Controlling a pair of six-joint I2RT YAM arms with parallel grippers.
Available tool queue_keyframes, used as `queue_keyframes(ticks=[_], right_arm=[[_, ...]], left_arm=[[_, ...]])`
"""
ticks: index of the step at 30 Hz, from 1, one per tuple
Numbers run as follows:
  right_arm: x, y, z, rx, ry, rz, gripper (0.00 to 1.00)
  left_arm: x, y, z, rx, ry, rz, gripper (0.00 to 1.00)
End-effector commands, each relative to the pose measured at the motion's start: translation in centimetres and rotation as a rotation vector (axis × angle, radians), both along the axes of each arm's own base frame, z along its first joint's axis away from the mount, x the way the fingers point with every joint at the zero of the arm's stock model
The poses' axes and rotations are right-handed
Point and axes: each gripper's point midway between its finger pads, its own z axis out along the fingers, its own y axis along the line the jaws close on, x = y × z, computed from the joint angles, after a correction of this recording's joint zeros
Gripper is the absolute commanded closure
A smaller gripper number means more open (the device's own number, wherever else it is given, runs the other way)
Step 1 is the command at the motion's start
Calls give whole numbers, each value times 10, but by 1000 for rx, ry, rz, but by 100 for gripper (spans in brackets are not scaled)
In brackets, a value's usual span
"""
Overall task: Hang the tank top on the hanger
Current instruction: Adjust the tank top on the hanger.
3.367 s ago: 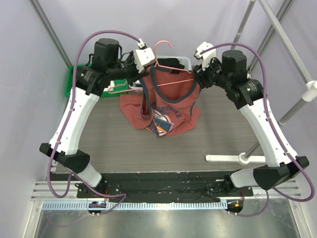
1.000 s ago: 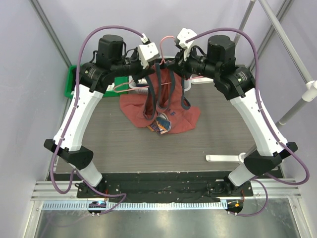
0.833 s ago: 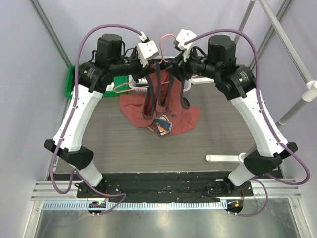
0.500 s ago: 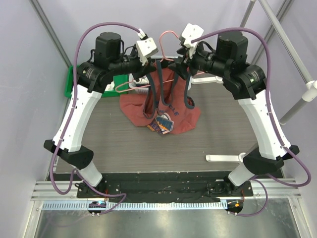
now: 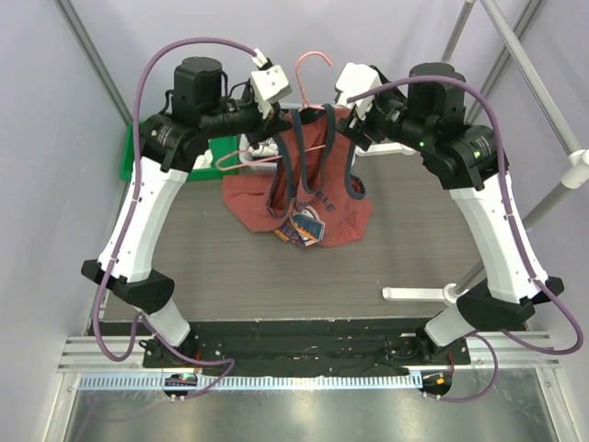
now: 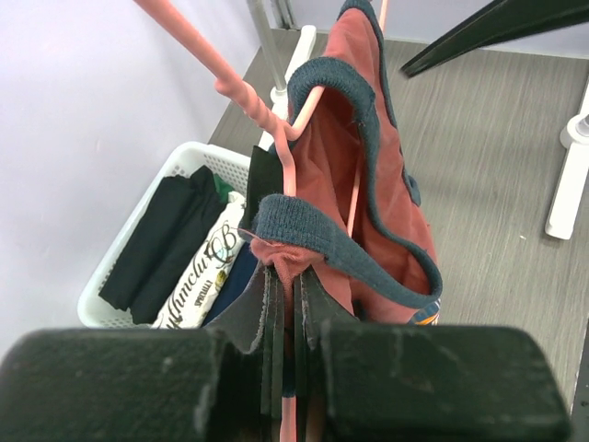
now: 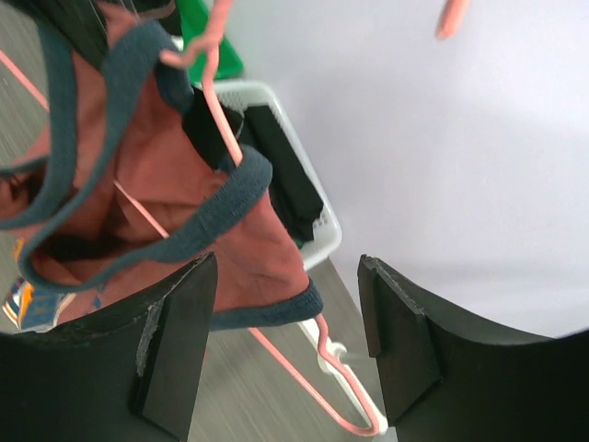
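The rust-red tank top (image 5: 317,198) hangs bunched from the pink hanger (image 5: 297,78), with its hem and chest graphic on the table. My left gripper (image 5: 279,118) is shut on a navy-trimmed strap and the hanger wire together; in the left wrist view the cloth (image 6: 386,184) and the wire (image 6: 244,92) run into the closed gripper (image 6: 293,299). My right gripper (image 5: 355,122) is open beside the shirt's right shoulder. In the right wrist view the tank top's (image 7: 175,175) navy edge lies between the spread fingers (image 7: 175,341), and the hanger (image 7: 221,101) shows one lower corner below.
A white basket (image 6: 184,161) with folded black clothes and a white printed cloth stands behind the shirt. A green bin (image 5: 129,152) sits at the back left. A white rack foot (image 5: 423,295) and poles stand at the right.
My right gripper has drawn back to the right, away from the left gripper. The hanger's hook has risen and the shirt's right side has spread out a little.
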Motion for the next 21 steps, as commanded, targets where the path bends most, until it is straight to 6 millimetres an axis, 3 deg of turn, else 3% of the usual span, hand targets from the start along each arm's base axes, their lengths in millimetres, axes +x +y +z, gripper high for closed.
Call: queue_keyframes(ticks=[1,14,18,21], right_arm=[[8,-17,-8,-80,-31,-58,30],[13,-5,-38,-145,34,19,34],[13,-1,-44,-154,53,37,42],[12,3,-48,-156,64,60,64]], left_arm=[[-16,2,39,-68,-99,-45,100],[-38,8,40,-45,-101,-97,100],[-41,8,40,-46,-97,-107,100],[-41,7,37,-43,-90,-112,100]])
